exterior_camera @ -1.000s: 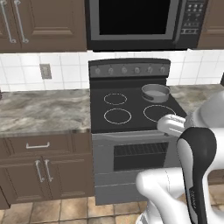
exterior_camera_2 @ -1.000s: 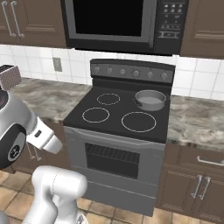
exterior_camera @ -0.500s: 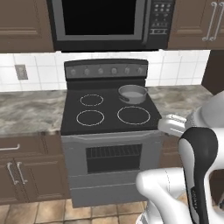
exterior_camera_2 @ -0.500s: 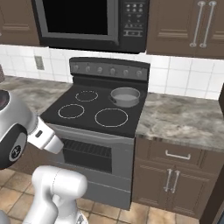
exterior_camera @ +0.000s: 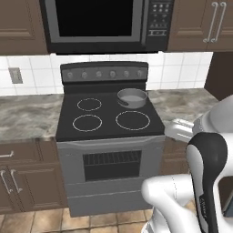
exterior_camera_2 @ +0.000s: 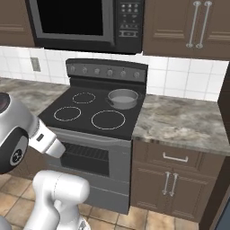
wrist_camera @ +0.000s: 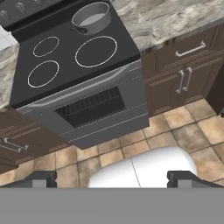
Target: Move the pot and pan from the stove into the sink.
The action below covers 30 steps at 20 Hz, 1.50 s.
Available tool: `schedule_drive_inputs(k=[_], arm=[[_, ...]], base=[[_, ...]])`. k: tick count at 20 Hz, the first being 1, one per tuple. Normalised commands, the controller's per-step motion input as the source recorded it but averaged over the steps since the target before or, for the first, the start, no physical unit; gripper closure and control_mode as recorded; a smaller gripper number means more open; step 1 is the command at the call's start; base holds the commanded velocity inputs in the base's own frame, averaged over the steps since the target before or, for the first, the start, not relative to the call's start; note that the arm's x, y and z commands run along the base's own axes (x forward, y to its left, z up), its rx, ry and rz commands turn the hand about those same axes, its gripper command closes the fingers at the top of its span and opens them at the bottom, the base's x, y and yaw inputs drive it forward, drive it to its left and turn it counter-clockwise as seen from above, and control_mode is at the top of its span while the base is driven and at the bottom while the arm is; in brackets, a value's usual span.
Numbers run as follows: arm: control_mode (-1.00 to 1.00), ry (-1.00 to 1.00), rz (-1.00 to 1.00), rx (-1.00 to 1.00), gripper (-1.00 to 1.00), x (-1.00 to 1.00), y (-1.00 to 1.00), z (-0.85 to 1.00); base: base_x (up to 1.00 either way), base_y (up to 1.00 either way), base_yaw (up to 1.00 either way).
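The gripper (wrist_camera: 112, 179) stood with its two dark fingertips spread wide apart at the bottom of the hand view, holding nothing, poised high over the tiled kitchen floor (wrist_camera: 192, 131) in front of the range. Well away from the fingertips, toward the top of that view, lay the stove (wrist_camera: 70, 65), its black glass top marked with white burner rings above a steel oven door (wrist_camera: 94, 111). The pot (wrist_camera: 91, 17), small, round and silver-grey, sat on the back burner on the side nearest the stone counter (wrist_camera: 166, 17), far from the hand. In the left base view the pot (exterior_camera: 132, 97) rested on the rear right burner of the stove (exterior_camera: 109, 118), just below the knob panel (exterior_camera: 104, 73) and under the microwave (exterior_camera: 102, 22). In the right base view the pot (exterior_camera_2: 123, 98) sat likewise at the back right of the stove (exterior_camera_2: 90, 114), beside the marbled counter (exterior_camera_2: 179, 121) with brown cabinets (exterior_camera_2: 175, 179) beneath.
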Motion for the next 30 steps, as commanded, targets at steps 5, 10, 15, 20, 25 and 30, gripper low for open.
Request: schedule_drive_inputs(k=[5, 10, 15, 20, 25, 30], arm=[[1.00, 0.00, 0.00, 0.00, -1.00, 0.00, 0.00, 0.00], [1.00, 0.00, 0.00, 0.00, -1.00, 0.00, 0.00, 0.00], [1.00, 0.00, 0.00, 0.00, -1.00, 0.00, 0.00, 0.00], [1.00, 0.00, 0.00, 0.00, -1.00, 0.00, 0.00, 0.00], [-1.00, 0.00, 0.00, 0.00, -1.00, 0.00, 0.00, 0.00], [-1.00, 0.01, 0.00, 0.00, -1.00, 0.51, 0.00, 0.00]], base=[[0.33, -0.22, -0.04], [0.48, -0.14, -0.05], [0.52, -0.06, -0.03], [0.35, -0.01, 0.00], [0.02, 0.00, 0.00], [0.00, 0.00, 0.00]])
